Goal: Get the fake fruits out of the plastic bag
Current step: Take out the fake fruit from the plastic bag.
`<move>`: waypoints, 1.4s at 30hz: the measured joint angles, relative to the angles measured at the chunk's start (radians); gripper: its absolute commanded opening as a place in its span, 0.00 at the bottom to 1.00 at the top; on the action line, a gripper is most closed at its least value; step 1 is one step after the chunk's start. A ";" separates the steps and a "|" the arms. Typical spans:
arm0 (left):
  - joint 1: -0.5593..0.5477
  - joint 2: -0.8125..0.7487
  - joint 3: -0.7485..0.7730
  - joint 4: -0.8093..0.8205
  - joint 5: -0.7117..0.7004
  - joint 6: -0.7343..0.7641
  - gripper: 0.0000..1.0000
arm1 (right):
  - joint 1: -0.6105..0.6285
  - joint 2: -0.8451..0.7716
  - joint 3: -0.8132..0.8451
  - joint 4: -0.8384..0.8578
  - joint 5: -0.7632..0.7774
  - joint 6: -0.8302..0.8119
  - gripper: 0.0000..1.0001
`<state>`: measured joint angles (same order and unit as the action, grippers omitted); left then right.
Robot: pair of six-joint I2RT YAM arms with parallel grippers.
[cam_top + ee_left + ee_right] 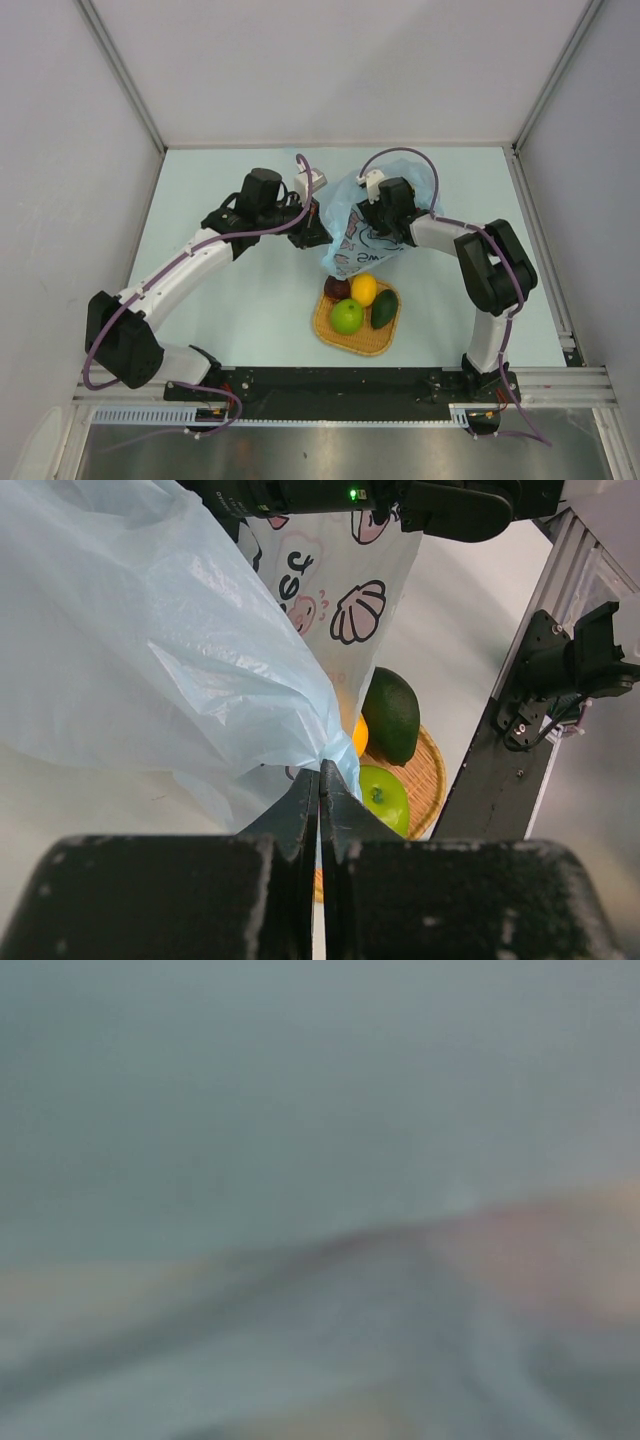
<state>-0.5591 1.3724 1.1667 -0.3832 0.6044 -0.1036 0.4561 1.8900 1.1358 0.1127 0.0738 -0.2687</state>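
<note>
The pale blue plastic bag [352, 238] with dark print lies on the table behind the orange woven tray [365, 343], one edge lifted by my left gripper. My left gripper [318, 232] is shut on a pinched edge of the bag [150, 650], its jaws closed tight [322, 772]. My right gripper [378, 218] is at the bag's upper right; its fingers are hidden by plastic, and its wrist view shows only blurred film. On the tray lie a lemon [364, 289], a green apple [347, 316], an avocado [385, 308] and a dark plum [337, 290]. The left wrist view also shows the avocado [391, 715], the apple [384, 798] and the lemon [360, 736].
The tray [432, 770] sits near the table's front edge between the arm bases. A black rail [340, 382] runs along the front. Grey walls close the left, back and right sides.
</note>
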 measured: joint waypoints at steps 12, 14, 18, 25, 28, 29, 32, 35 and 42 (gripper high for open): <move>-0.001 0.000 0.000 0.014 0.000 0.000 0.00 | -0.035 0.000 0.024 -0.084 -0.003 0.059 0.68; -0.001 -0.001 0.000 0.019 -0.001 0.000 0.00 | -0.038 0.000 0.032 -0.106 -0.004 0.072 0.69; -0.002 -0.007 -0.009 0.031 -0.001 0.000 0.00 | -0.040 0.000 0.040 -0.149 -0.009 0.079 0.49; -0.002 -0.016 -0.023 0.038 -0.001 0.000 0.00 | -0.040 0.001 0.047 -0.177 -0.066 0.050 0.14; -0.002 -0.016 -0.024 0.041 -0.003 -0.002 0.00 | -0.032 -0.035 0.044 -0.220 -0.121 -0.004 0.09; -0.002 -0.016 -0.027 0.045 -0.004 -0.002 0.00 | -0.027 -0.055 0.042 -0.230 -0.137 -0.016 0.07; -0.002 -0.016 -0.031 0.050 -0.005 -0.005 0.00 | -0.011 -0.161 0.040 -0.268 -0.212 -0.039 0.05; -0.002 -0.016 -0.031 0.057 -0.005 -0.005 0.00 | -0.007 -0.295 0.024 -0.275 -0.323 -0.063 0.03; -0.002 -0.012 -0.031 0.061 -0.004 -0.013 0.00 | 0.005 -0.534 -0.012 -0.325 -0.504 -0.121 0.02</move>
<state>-0.5610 1.3605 1.1355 -0.3225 0.6003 -0.1165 0.4610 1.3563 1.1240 -0.2123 -0.4305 -0.3901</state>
